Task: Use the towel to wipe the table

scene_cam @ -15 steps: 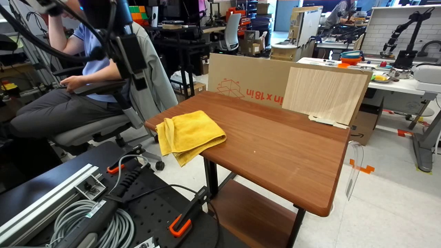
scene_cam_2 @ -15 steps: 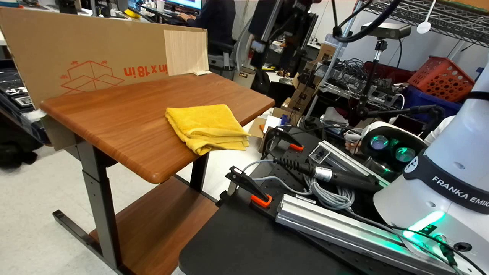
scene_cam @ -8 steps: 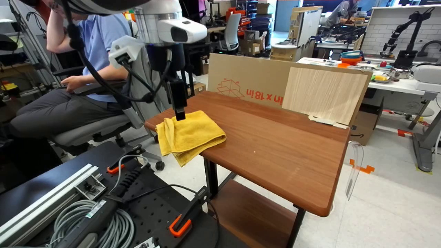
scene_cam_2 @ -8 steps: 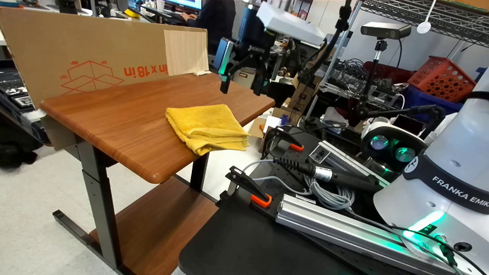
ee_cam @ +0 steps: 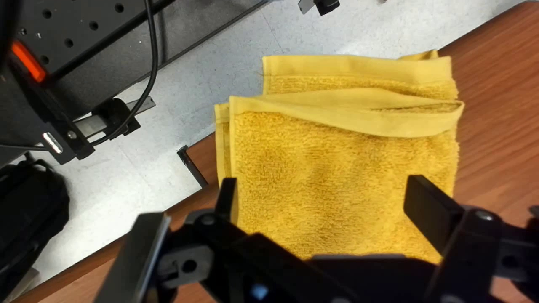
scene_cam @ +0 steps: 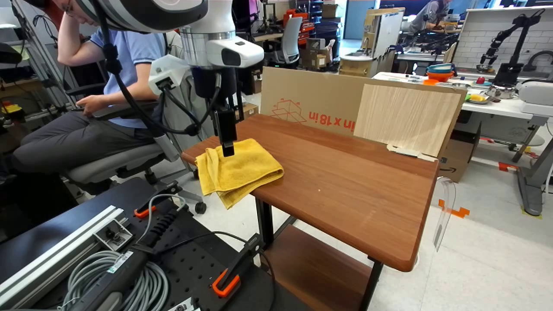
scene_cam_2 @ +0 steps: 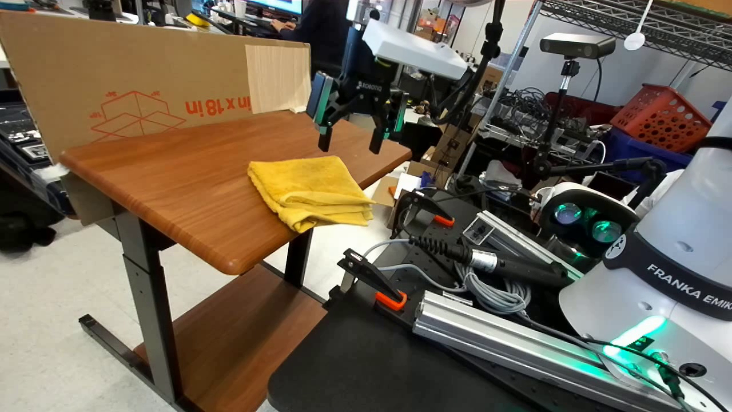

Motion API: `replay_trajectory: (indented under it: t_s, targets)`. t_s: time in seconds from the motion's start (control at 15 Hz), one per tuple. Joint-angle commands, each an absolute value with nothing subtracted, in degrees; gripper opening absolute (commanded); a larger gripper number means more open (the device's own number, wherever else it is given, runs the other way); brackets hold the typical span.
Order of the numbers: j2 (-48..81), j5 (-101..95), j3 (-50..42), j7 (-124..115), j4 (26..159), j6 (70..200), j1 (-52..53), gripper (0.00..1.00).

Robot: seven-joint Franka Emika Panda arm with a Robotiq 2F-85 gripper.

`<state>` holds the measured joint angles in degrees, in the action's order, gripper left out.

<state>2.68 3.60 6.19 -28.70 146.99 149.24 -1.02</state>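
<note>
Yellow towel [ee_cam: 337,176] overhangs the edge of the table [scene_cam: 345,185] beneath my gripper [scene_cam_2: 350,143]; my wrist view shows both fingers [ee_cam: 427,210] spread (in an exterior view, I see just one fingertip [scene_cam: 228,149]).

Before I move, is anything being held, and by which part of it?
Nothing is held: the black fingers stand open above the folded yellow cloth towel, not touching it.

My gripper [ee_cam: 322,189] blocks a chunk of the towel [ee_cam: 337,155] below it in the wrist view, and its back end gets cropped. In an exterior view one finger [scene_cam: 227,149] hides the other. Both exterior views chop my arm [scene_cam: 218,17] above the gripper. Pale speck [scene_cam: 319,190] on the table [scene_cam: 367,203] off to its side? Too tiny to tell.
</note>
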Motion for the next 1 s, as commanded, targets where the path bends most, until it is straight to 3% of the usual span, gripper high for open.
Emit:
replay_trajectory:
  t_s: [0.0, 0.93]
  targets:
    - [8.73, 2.09, 4.49, -32.64, 143.00, 150.12, 1.63, 1.00]
    - [23.70, 11.23, -1.60, -33.45, 132.19, 148.91, 1.80, 1.00]
